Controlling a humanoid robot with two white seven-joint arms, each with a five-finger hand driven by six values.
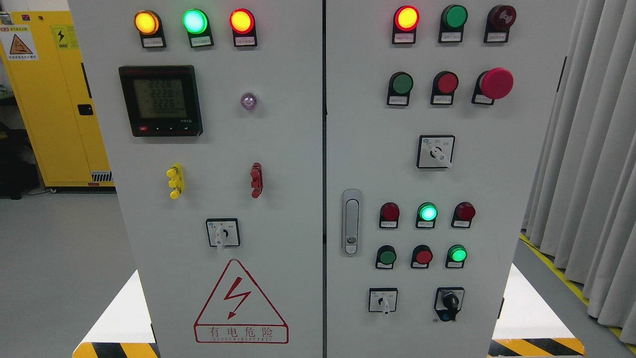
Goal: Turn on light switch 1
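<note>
Grey cabinet [278, 149] fills the shot, two doors. Left door has a meter [160, 100] under three lit lamps (amber, green, red) and a shock warning triangle [240, 303]. Right door carries a mushroom button [496, 83], a handle [351, 222] and rotary switches.

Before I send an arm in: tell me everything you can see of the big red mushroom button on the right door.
The big red mushroom button sits at the right end of the right door's second row, beside a flat red button and a green one. Its wide, glossy, plastic-looking domed head projects from a black collar, with a small white label plate below, print unreadable. It looks unlit. Nothing touches it; no robot hand is in view.
</note>
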